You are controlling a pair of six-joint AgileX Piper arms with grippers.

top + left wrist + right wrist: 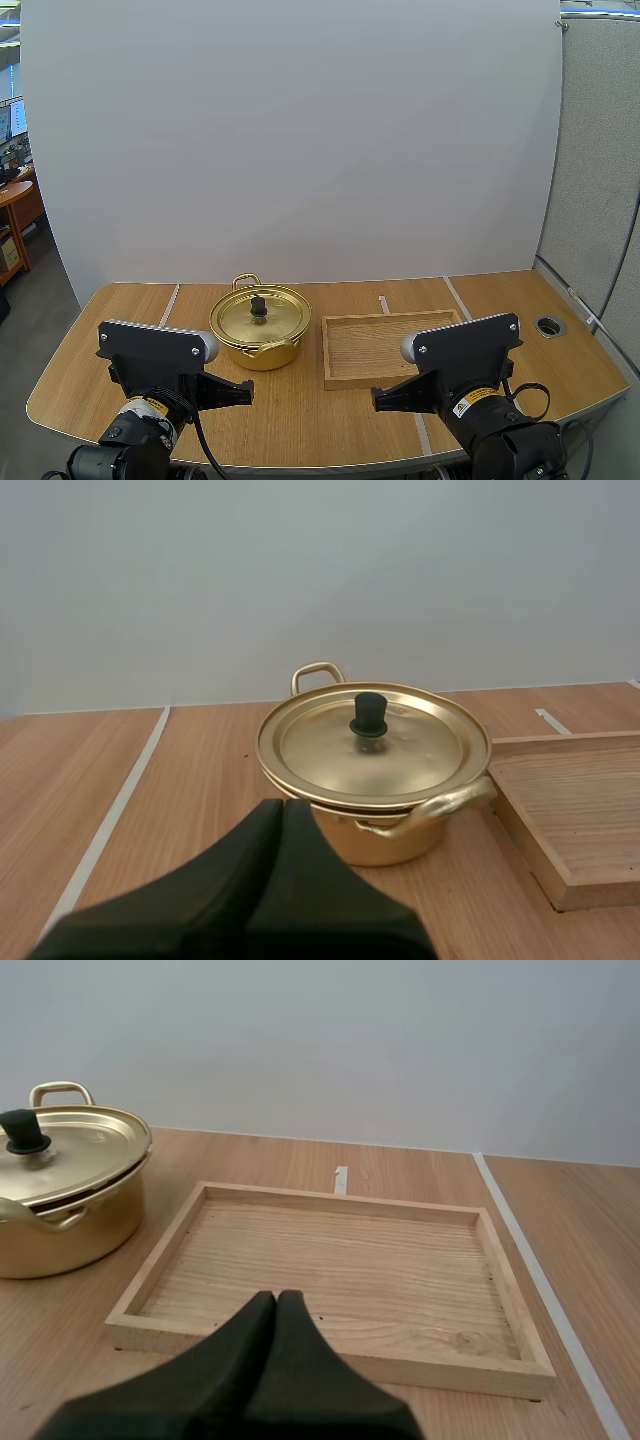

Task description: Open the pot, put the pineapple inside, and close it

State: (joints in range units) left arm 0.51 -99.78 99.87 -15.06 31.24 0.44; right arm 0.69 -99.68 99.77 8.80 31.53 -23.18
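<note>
My left gripper (283,812), fingers pressed together, points at the lidded round golden metal pot (395,842) just ahead. My right gripper (277,1300), closed too, faces the shallow rectangular wooden tray (330,1260) at its near edge.

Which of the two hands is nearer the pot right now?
The left hand, facing the pot; the right hand faces the wooden tray.
</note>
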